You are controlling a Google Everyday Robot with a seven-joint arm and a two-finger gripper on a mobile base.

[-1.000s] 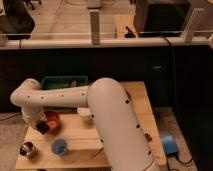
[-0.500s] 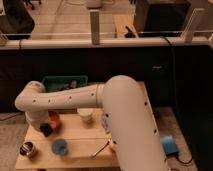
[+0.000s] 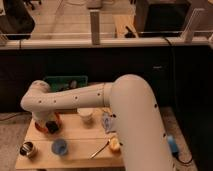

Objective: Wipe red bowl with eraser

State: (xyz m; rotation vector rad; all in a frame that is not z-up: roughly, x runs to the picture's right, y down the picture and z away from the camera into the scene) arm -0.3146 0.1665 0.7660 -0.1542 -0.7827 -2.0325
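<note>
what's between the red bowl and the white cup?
Only bare table, as the camera view shows. The gripper is down at the red bowl, by the eraser; the white cup stands apart from them.

Bulky white dotted arm (image 3: 125, 115), hand (image 3: 49, 123) lower-left

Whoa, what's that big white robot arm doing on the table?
The robot's arm reaches over the wooden table, and its gripper is down at the red bowl on the left side. The dark eraser sits right at the bowl, so it looks like wiping. The blue cup and metal cup stand apart in front.
</note>
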